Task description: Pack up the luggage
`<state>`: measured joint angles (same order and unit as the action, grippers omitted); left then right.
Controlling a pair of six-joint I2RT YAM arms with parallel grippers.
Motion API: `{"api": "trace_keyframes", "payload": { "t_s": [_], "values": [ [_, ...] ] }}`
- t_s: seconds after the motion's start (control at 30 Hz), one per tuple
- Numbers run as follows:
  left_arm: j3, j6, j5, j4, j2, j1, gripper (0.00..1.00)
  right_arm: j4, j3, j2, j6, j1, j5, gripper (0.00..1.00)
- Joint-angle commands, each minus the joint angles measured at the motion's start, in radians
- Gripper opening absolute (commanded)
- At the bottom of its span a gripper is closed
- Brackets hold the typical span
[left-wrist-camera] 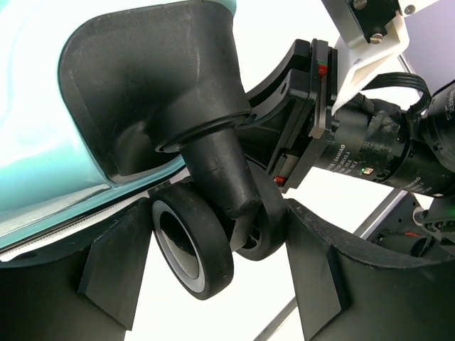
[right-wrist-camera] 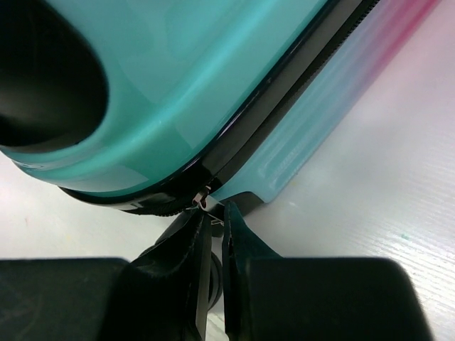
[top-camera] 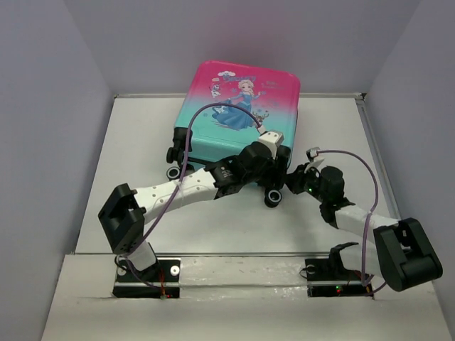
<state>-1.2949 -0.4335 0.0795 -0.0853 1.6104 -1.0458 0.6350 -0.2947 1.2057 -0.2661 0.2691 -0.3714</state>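
Observation:
The luggage [top-camera: 238, 117] lies flat and closed on the table, a pink-to-teal shell with a cartoon princess. My left gripper [top-camera: 272, 185] is at its near right corner. In the left wrist view it [left-wrist-camera: 220, 277] is open, with the black twin wheel [left-wrist-camera: 193, 245] between its fingers [left-wrist-camera: 117, 270]. My right gripper [top-camera: 292, 179] is at the same corner. In the right wrist view it [right-wrist-camera: 217, 219] is shut on the small metal zipper pull [right-wrist-camera: 205, 200] at the black zipper trim [right-wrist-camera: 284, 92] of the teal shell [right-wrist-camera: 178, 78].
Another pair of wheels [top-camera: 173, 160] sticks out at the suitcase's near left corner. White table [top-camera: 142, 142] with low walls at the back and sides. The right arm's wrist camera [left-wrist-camera: 370, 135] is close to the right of the left gripper. The arm bases [top-camera: 146, 273] are at the near edge.

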Motion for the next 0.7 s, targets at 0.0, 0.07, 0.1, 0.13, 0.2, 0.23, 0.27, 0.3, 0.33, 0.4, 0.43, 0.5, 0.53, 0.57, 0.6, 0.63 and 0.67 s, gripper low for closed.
{"api": "trace_keyframes", "payload": {
  "t_s": [0.0,0.07,0.1,0.13,0.2,0.23,0.27,0.3,0.33,0.4,0.43,0.5,0.53,0.57,0.6,0.63,0.67],
  "values": [
    [-0.092,0.016,0.025,0.121,-0.096,-0.013,0.06,0.166,0.019,-0.043,-0.060,0.005,0.005,0.07],
    [-0.115,0.032,0.037,0.114,-0.084,-0.010,0.06,0.131,0.038,-0.099,-0.070,0.036,0.017,0.07],
    [-0.124,0.035,0.042,0.114,-0.080,-0.008,0.06,0.105,0.040,-0.122,-0.070,0.053,0.038,0.07],
    [-0.147,0.045,0.045,0.113,-0.064,-0.007,0.06,0.079,0.048,-0.145,-0.065,0.070,0.067,0.07],
    [-0.181,0.049,0.037,0.111,-0.049,0.007,0.06,0.006,0.057,-0.223,-0.070,0.134,0.118,0.07],
    [-0.193,0.049,0.028,0.111,-0.041,0.015,0.06,-0.010,0.063,-0.247,-0.076,0.159,0.138,0.07],
    [-0.208,0.047,0.014,0.111,-0.018,0.023,0.06,-0.036,0.069,-0.267,-0.079,0.186,0.150,0.07],
    [-0.240,0.039,-0.013,0.111,-0.006,0.038,0.06,-0.059,0.065,-0.287,-0.078,0.262,0.207,0.07],
    [-0.259,0.035,-0.024,0.111,0.006,0.044,0.06,-0.076,0.063,-0.290,-0.079,0.303,0.242,0.07],
    [-0.320,0.032,-0.037,0.107,0.045,0.050,0.06,-0.066,0.065,-0.259,-0.099,0.373,0.287,0.07],
    [-0.340,0.032,-0.052,0.096,0.071,0.055,0.06,-0.039,0.068,-0.241,-0.108,0.443,0.337,0.07],
    [-0.397,0.033,-0.063,0.087,0.094,0.055,0.06,-0.014,0.068,-0.204,-0.131,0.496,0.414,0.07],
    [-0.402,0.036,-0.064,0.073,0.100,0.055,0.06,-0.008,0.065,-0.168,-0.139,0.508,0.443,0.07],
    [-0.402,0.039,-0.061,0.049,0.100,0.056,0.06,-0.020,0.060,-0.157,-0.150,0.533,0.468,0.07],
    [-0.400,0.050,-0.050,0.030,0.092,0.061,0.06,-0.035,0.060,-0.152,-0.156,0.533,0.517,0.07],
    [-0.385,0.053,-0.041,0.015,0.051,0.069,0.06,-0.043,0.058,-0.153,-0.157,0.533,0.535,0.07],
    [-0.353,0.064,-0.024,0.007,0.017,0.070,0.06,-0.061,0.054,-0.158,-0.156,0.533,0.555,0.07]
  ]
}}
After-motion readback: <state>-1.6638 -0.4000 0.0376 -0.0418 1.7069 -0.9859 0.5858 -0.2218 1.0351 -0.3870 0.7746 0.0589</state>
